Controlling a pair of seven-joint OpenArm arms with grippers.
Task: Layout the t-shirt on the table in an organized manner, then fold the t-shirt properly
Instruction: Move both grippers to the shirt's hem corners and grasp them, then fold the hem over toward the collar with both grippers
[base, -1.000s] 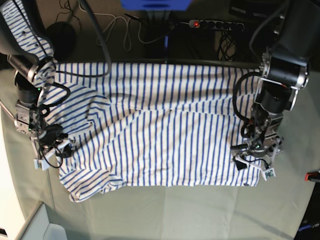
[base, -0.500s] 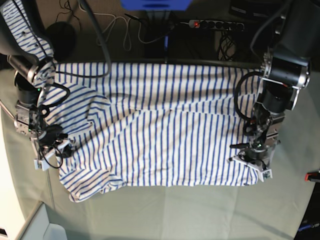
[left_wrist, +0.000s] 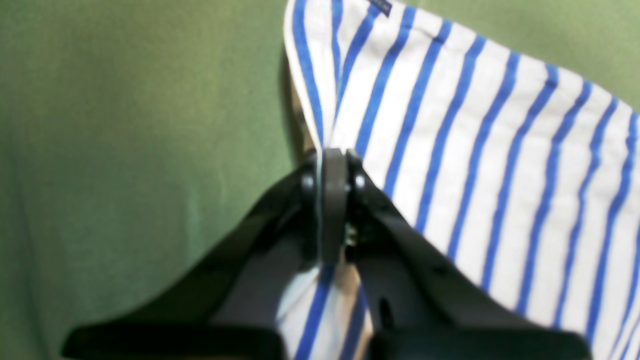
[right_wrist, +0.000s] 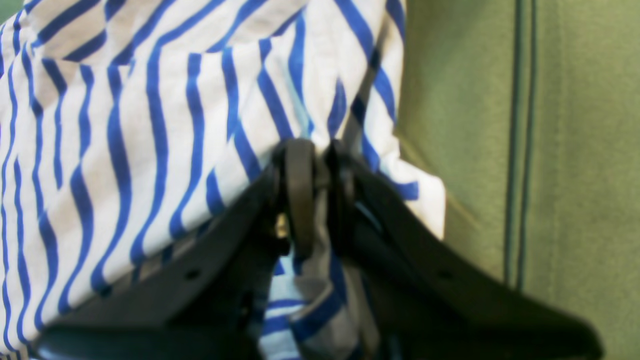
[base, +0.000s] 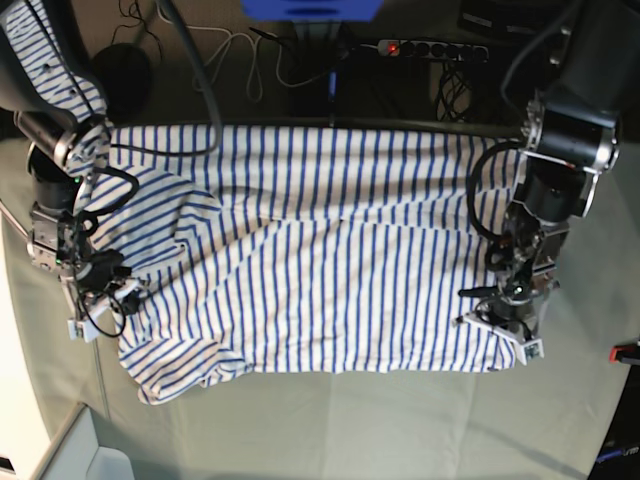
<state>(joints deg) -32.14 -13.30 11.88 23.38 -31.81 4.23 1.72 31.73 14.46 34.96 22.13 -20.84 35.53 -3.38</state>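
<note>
Both grippers (left (left_wrist: 332, 165), right (right_wrist: 315, 165)) pinch t-shirt (base: 320, 260) edges.

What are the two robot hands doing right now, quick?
Left gripper: closed, pinching the edge of the t-shirt.
Right gripper: closed, pinching a bunched bit of the t-shirt.

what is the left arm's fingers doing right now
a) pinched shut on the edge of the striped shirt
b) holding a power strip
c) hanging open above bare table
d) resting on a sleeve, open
a: in the left wrist view the left gripper has its fingers pressed together on the hem edge of the white blue-striped fabric t-shirt, above the grey-green cloth-covered table.
</note>
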